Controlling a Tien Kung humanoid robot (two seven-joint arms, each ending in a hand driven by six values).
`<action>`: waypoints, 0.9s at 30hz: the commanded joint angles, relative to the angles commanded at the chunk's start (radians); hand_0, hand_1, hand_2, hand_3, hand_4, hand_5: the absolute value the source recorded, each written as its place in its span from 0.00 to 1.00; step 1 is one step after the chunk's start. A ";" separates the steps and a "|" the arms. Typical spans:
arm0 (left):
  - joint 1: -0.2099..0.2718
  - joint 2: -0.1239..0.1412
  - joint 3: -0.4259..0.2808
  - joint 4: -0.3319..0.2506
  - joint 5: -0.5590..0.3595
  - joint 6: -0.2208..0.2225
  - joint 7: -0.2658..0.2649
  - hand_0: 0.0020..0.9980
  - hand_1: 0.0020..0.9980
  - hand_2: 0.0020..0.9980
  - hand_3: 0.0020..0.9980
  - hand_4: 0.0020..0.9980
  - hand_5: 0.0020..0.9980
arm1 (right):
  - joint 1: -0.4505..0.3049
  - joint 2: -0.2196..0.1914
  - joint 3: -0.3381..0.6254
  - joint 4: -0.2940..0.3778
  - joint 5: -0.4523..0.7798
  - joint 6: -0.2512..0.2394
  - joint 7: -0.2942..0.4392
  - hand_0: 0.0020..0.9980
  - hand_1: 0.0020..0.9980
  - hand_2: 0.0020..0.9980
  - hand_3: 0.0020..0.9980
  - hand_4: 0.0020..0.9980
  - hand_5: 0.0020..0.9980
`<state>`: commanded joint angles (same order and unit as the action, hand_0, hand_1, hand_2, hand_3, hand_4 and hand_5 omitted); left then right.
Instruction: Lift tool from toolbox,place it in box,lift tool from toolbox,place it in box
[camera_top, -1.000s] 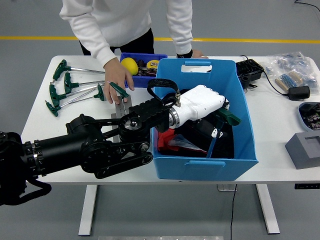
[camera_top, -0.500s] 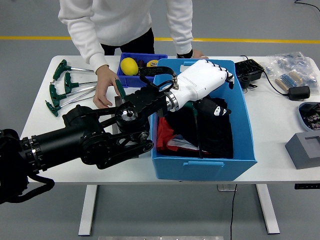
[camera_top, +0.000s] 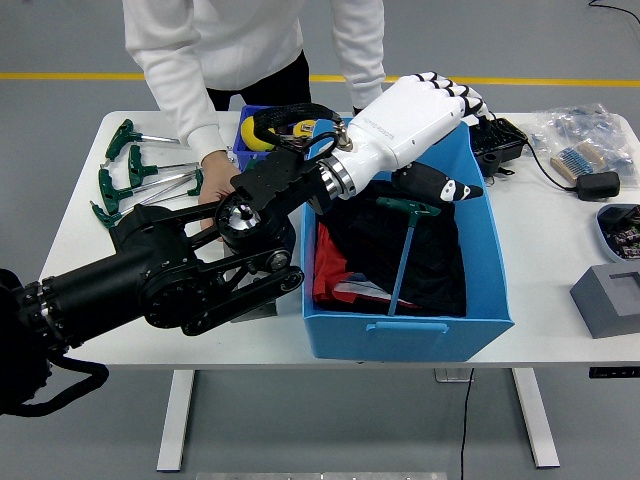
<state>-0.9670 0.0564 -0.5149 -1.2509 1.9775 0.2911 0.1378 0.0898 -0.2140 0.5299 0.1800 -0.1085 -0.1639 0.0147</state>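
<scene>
My left hand (camera_top: 425, 115) hovers above the blue box (camera_top: 480, 290) with fingers loose and empty, the T-handle tool (camera_top: 404, 248) lies inside, so I should lift clear of the rim before reaching for another one.

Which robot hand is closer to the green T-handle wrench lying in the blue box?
Left. The left hand hovers open just above the T-handle wrench, which lies loose in the blue box. The right hand is not in view.
</scene>
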 joint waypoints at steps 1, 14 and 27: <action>0.013 0.008 -0.017 -0.013 -0.006 0.000 0.003 0.66 0.69 0.74 0.65 0.94 0.51 | -0.001 0.001 0.001 0.000 0.000 0.000 0.000 0.69 0.65 0.73 0.59 0.84 0.76; 0.271 0.075 -0.312 -0.185 -0.063 0.009 0.092 0.37 0.55 0.64 0.64 0.95 0.54 | -0.005 0.005 0.001 0.000 -0.001 -0.001 0.004 0.69 0.65 0.73 0.59 0.84 0.76; 0.590 0.090 -0.494 -0.252 -0.569 0.292 0.162 0.30 0.43 0.55 0.60 0.84 0.55 | -0.011 0.012 -0.019 0.000 0.025 -0.003 0.011 0.69 0.65 0.73 0.59 0.84 0.76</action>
<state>-0.3768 0.1465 -1.0087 -1.5027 1.4087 0.5832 0.3001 0.0790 -0.2020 0.5113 0.1800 -0.0830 -0.1668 0.0262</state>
